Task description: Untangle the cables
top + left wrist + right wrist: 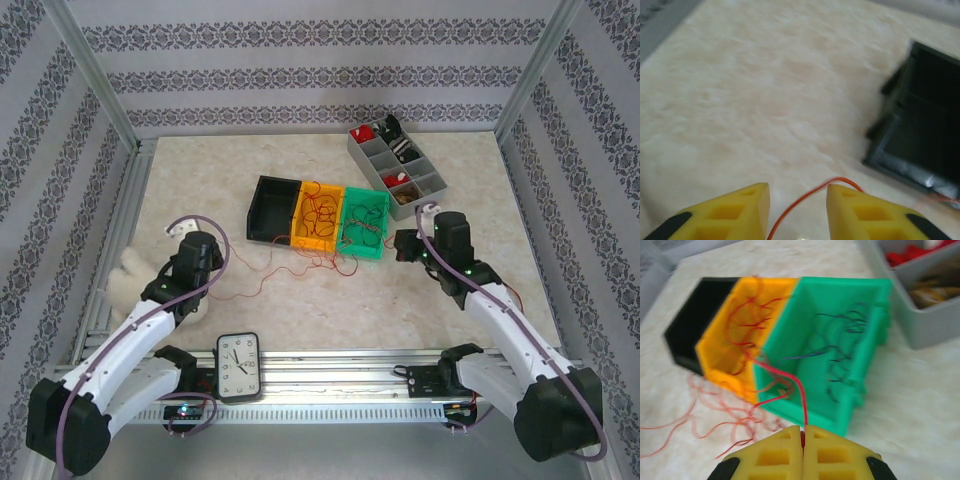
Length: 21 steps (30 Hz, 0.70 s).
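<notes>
My left arm [130,335] and right arm [510,325] wear white shells between black joints, on black bases [65,430] at six o'clock of the overhead view. A lilac cable [190,218] runs along each. On the left end effector [797,210] and right end effector [803,445] I see yellow fingers [740,210] with square hollows, black at the outer corners.

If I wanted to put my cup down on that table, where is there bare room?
Best is the far left, between the black bin and the back wall. Also bare: the strip between the clock and the loose cables. Crowded: before the orange bin, and the far right by the grey tray.
</notes>
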Each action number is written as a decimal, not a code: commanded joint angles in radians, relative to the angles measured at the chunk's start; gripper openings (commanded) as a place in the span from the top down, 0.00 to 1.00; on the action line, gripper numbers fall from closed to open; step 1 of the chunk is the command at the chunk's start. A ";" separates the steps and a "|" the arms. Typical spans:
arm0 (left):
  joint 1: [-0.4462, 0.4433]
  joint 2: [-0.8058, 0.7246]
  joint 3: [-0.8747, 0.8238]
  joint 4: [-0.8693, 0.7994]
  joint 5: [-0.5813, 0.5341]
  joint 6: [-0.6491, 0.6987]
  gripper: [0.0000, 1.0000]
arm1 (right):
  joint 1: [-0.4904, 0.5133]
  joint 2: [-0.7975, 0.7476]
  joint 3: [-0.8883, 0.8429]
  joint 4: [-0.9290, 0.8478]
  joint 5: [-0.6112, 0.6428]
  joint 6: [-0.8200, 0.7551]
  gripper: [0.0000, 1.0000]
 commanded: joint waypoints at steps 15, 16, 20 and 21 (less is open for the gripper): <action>-0.218 0.259 0.066 0.240 0.471 0.251 0.21 | 0.042 -0.007 0.153 0.027 -0.266 -0.023 1.00; -0.222 0.289 0.080 0.257 0.496 0.264 0.20 | 0.043 -0.017 0.157 0.014 -0.269 -0.027 1.00; -0.234 0.403 0.147 0.291 0.579 0.319 0.20 | 0.043 -0.053 0.158 -0.022 -0.279 -0.026 1.00; -0.239 0.427 0.160 0.295 0.588 0.330 0.20 | 0.042 -0.059 0.158 -0.029 -0.281 -0.026 1.00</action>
